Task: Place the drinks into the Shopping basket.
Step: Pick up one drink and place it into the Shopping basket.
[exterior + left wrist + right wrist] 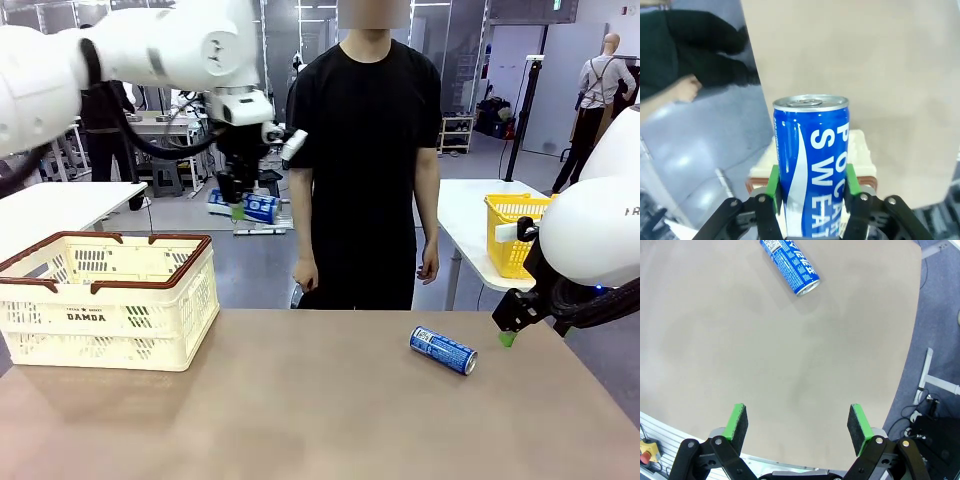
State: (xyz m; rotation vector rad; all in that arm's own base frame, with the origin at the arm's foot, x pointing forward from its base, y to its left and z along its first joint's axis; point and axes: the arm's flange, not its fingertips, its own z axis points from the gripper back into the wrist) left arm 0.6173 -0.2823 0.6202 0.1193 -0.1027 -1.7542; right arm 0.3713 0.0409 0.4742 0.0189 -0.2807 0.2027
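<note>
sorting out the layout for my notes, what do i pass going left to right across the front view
Shopping basket → left pincer shut on the held blue can → person → blue can lying on its side → right pincer, open

Left gripper (238, 207) grips a blue can (260, 207) high beside the Shopping basket (110, 300); second can (442, 350) lies near the right gripper (508, 335).
</note>
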